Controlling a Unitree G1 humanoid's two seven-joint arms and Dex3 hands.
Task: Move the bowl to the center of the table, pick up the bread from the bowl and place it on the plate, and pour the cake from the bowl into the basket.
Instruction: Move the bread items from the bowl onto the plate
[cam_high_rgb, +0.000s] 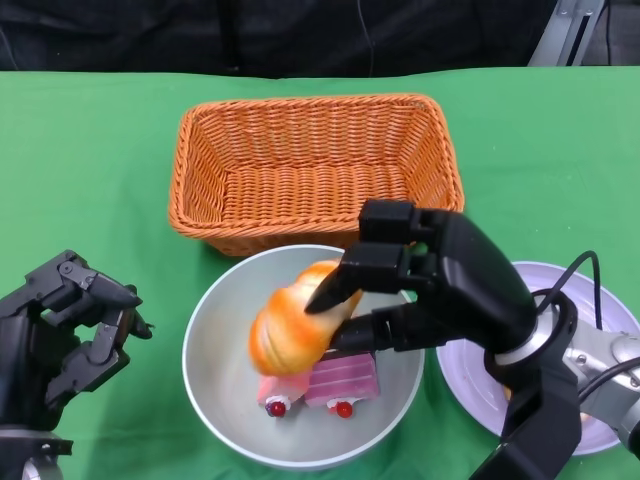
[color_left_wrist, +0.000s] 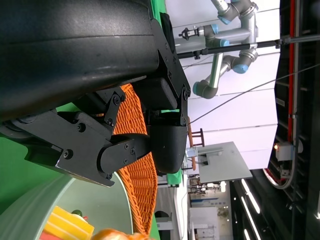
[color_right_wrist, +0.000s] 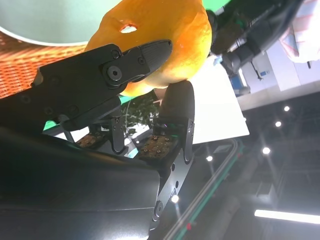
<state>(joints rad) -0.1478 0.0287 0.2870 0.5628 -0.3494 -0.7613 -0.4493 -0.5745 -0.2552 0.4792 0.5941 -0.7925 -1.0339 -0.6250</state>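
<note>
A: Where is the bread (cam_high_rgb: 293, 330)?

B: Pinched in the right hand (cam_high_rgb: 430, 285), over the pale green bowl (cam_high_rgb: 215, 330). The fingers (cam_high_rgb: 345, 285) press on its right side. Whether it has left the bowl floor I cannot tell; it overlaps the cake from above.

A: And the cake (cam_high_rgb: 335, 385)?

B: A pink slice and a purple one, each with a red cherry, lying in the bowl under the bread. Their upper parts are hidden by the bread and the fingers.

A: What does the right wrist camera add?

B: The bread (color_right_wrist: 165, 45) fills the upper part, clamped between black fingers (color_right_wrist: 127, 62). A strip of bowl rim (color_right_wrist: 45, 40) and basket weave show; the rest is black shell and the room beyond.

A: The left hand?

B: The left hand (cam_high_rgb: 75, 325) is raised above the green table (cam_high_rgb: 90, 160) just beside the bowl, fingers curled in, holding nothing. Its wrist view shows its own shell and much of the room.

A: The basket (cam_high_rgb: 315, 170)?

B: Orange wicker, just behind the bowl, the bowl's rim covering its near edge.

A: The plate (cam_high_rgb: 590, 300)?

B: Pale purple, right of the bowl, largely hidden by the right arm and cut off by the picture's edge.
</note>
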